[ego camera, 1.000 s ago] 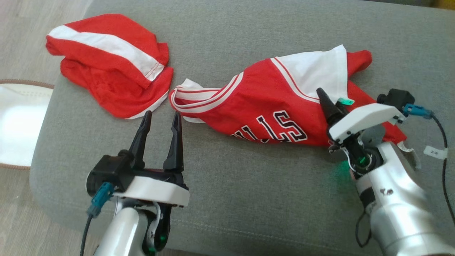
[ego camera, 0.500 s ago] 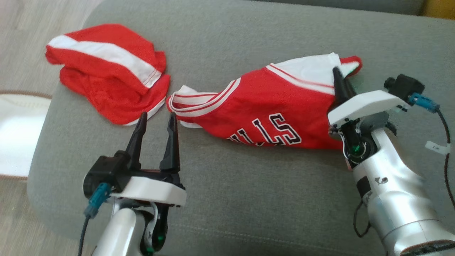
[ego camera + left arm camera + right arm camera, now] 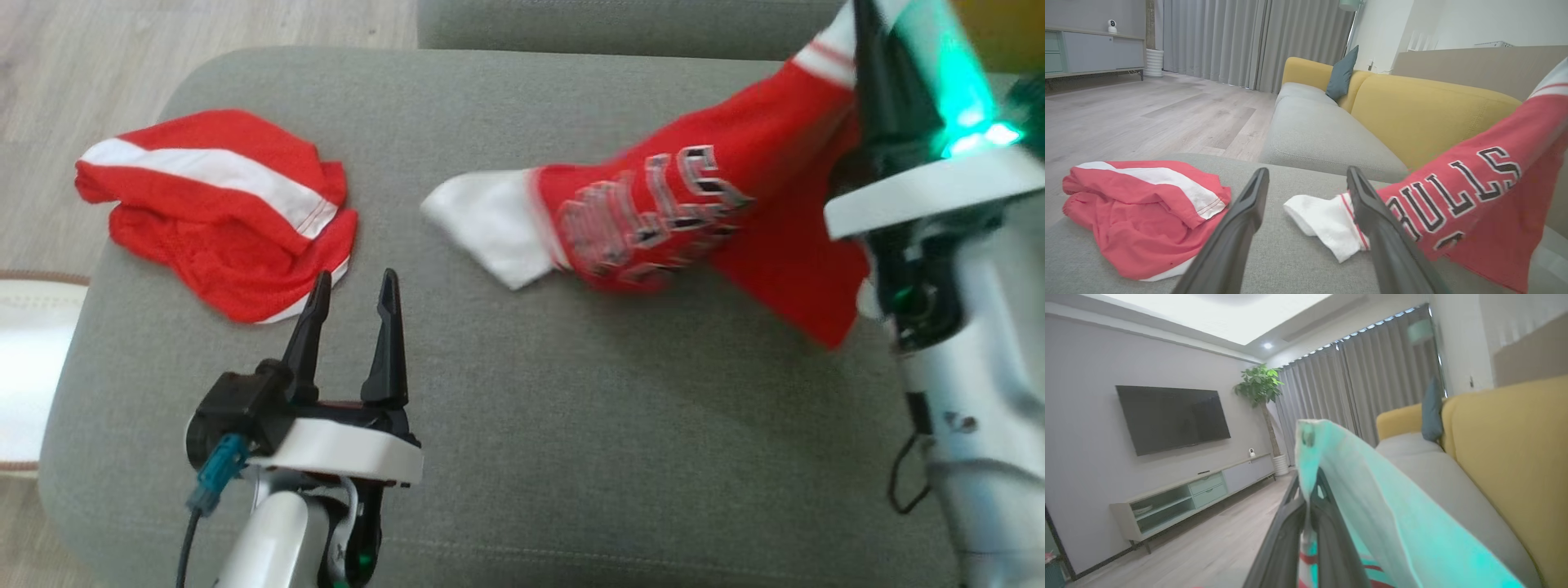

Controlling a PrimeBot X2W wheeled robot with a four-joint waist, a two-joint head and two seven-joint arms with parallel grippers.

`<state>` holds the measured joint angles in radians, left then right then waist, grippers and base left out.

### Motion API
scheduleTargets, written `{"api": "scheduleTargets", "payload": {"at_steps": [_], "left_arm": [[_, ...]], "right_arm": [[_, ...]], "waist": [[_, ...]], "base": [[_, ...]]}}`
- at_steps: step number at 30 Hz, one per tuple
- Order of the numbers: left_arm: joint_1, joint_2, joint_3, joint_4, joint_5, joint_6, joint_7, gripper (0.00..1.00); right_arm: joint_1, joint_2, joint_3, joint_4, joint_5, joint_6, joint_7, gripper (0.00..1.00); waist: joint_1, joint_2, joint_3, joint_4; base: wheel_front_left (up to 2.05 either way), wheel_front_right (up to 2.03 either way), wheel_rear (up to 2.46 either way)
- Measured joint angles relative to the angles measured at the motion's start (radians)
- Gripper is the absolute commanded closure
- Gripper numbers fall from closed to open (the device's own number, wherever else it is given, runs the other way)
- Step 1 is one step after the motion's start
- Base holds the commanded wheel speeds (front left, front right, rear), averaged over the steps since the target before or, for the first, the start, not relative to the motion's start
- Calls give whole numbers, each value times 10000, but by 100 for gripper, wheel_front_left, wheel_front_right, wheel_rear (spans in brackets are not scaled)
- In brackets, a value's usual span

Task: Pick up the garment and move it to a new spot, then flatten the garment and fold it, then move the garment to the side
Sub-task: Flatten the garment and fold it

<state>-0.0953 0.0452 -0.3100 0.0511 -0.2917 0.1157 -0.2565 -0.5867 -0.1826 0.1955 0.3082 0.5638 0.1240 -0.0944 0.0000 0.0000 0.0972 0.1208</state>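
Both silvery forearms (image 3: 273, 531) end in white wrist plates (image 3: 335, 449) and black tapering fingers (image 3: 385, 343), and the left gripper (image 3: 355, 278) carries a teal plug (image 3: 214, 478) with a dark cable (image 3: 186, 547).

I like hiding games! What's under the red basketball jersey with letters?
Under the lifted red basketball jersey you see grey fabric sofa cushion. The jersey's white end touches the cushion and covers that patch.
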Motion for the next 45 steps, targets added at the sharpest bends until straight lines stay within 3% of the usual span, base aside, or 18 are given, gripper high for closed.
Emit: {"api": "scheduleTargets", "payload": {"at_steps": [2, 4, 9, 18, 21, 22, 23, 28, 34, 45], "left_arm": [[-1, 2, -25, -100, -15, 4, 0, 0], [-5, 4, -40, -140, -17, 17, 0, 0], [-143, 6, -196, -176, -226, 77, 0, 0], [-769, -2, -487, -192, -485, 90, 0, 0], [-922, -6, -639, -192, -575, 90, 0, 0], [-975, -10, -660, -194, -619, 90, 0, 0], [-1018, -13, -669, -194, -646, 98, 0, 0], [-1147, -13, -679, -230, -725, 173, 0, 0], [-1149, -19, -640, -236, -717, 178, 0, 0], [-1150, -27, -155, -236, -428, 165, 0, 0]], "right_arm": [[-2, -255, 0, -1442, -372, 0, 583, 100], [-23, -443, 148, -2069, -564, 0, 980, 100], [-850, -1302, 614, -2259, -1012, 0, 1569, 100], [-4414, -3020, 2207, 775, -1264, 2, 1432, 100], [-5521, -3237, 2847, 2224, -1356, 2, 1195, 100], [-5824, -3277, 3066, 2708, -1415, 2, 1187, 24], [-6069, -3287, 3239, 3187, -1522, 2, 1122, 0], [-6526, -3152, 4188, 5095, -1626, 2, 1116, 0], [-6880, -2757, 4314, 6677, -1707, 2, 750, 0], [-6501, -2127, 3028, 7751, -1413, 2, -1273, 0]], "waist": [[0, 0, 63, 123], [0, 0, 160, 229], [0, 0, 530, 621], [1, 0, 1482, 1541], [1, 0, 1803, 1860], [1, 0, 1903, 1964], [2, 0, 1996, 2065], [2, -1, 2331, 2382], [1, 0, 2357, 2203], [0, 0, 1686, 1370]], "base": [[0, 0, 0], [0, 0, 0], [0, 0, 0], [0, 0, 0], [0, 0, 0], [0, 0, 0], [0, 0, 0], [0, 0, 0], [0, 0, 0], [0, 0, 0]]}}
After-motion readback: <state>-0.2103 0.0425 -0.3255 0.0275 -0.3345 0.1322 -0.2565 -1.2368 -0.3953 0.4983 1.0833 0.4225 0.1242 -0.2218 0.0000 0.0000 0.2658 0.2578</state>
